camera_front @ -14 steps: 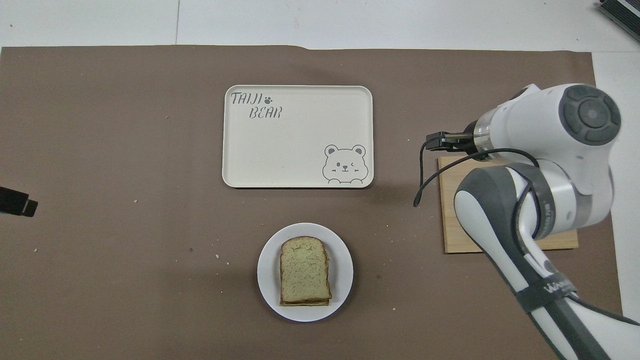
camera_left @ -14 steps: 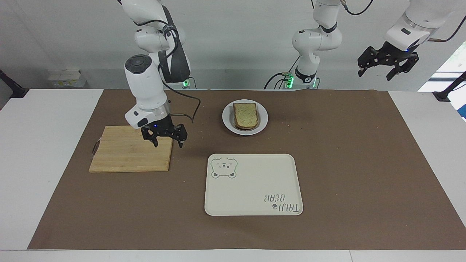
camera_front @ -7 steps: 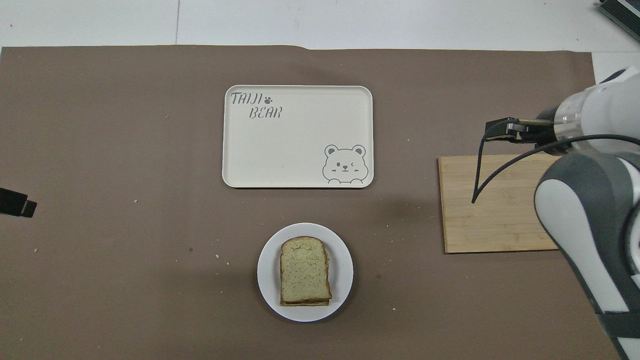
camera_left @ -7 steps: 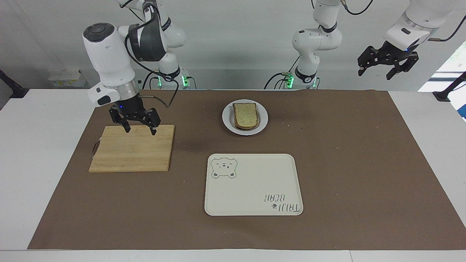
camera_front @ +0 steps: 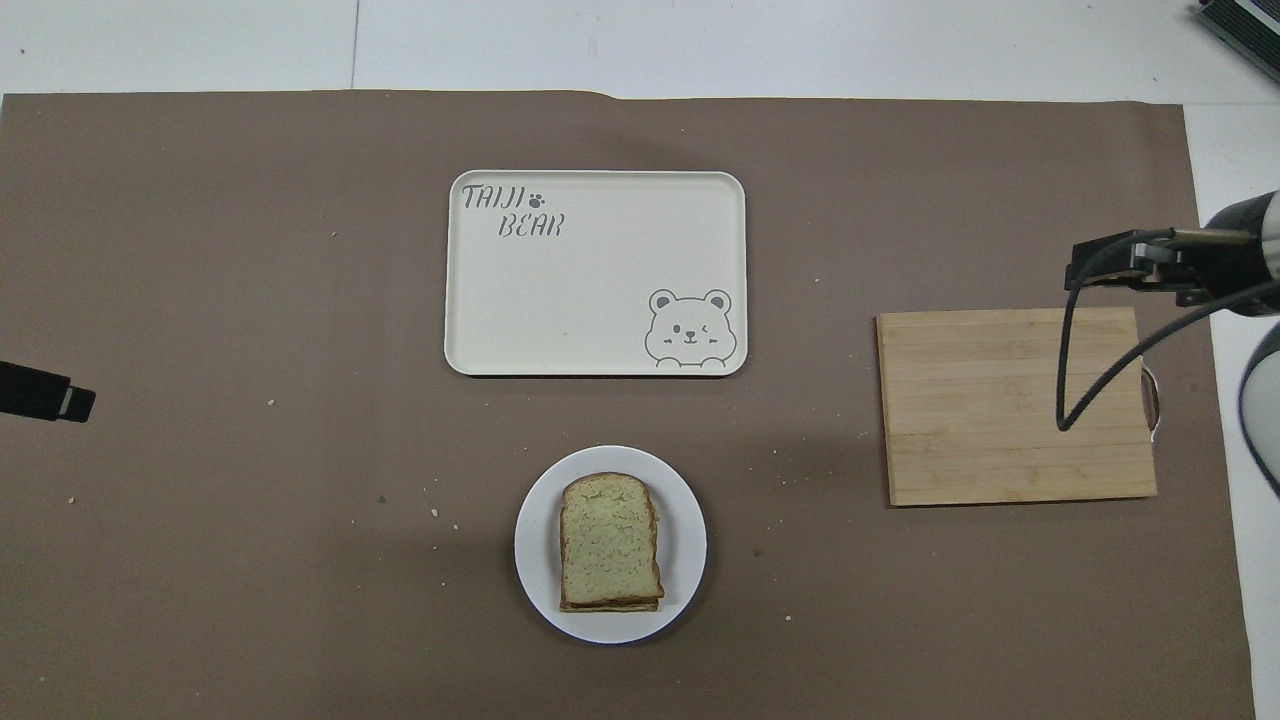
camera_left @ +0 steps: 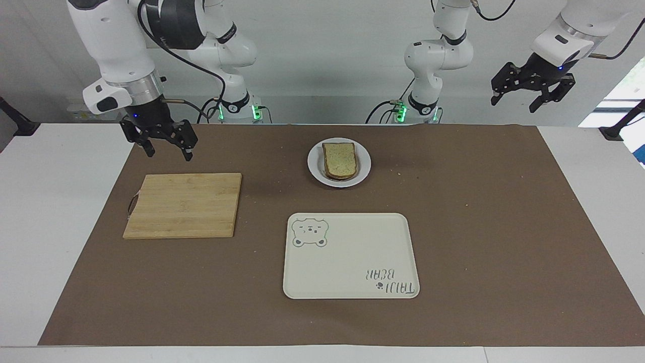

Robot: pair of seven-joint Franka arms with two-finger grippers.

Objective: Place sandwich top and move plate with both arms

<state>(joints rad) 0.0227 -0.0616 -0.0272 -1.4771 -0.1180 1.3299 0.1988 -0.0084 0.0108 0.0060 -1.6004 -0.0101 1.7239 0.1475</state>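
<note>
The sandwich top [camera_left: 340,157] lies flat as the upper slice of a stacked sandwich on the plate [camera_left: 315,170], and nothing holds it. It also shows in the overhead view [camera_front: 610,540], on the plate [camera_front: 535,565]. My right gripper [camera_left: 169,150] is open and empty. It hangs in the air over the mat by the cutting board's corner, toward the right arm's end of the table. My left gripper [camera_left: 515,102] is open and empty and waits high over the left arm's end. Only its tip [camera_front: 45,395] shows in the overhead view.
A wooden cutting board [camera_left: 184,204] lies bare toward the right arm's end of the table. A cream rectangular tray [camera_left: 350,254] with a bear drawing lies farther from the robots than the plate. A brown mat [camera_left: 504,227] with scattered crumbs covers the table.
My right gripper has risen and drawn back from over the cutting board's edge toward the right arm's end of the table. The left gripper, the plate and the sandwich have barely moved.
</note>
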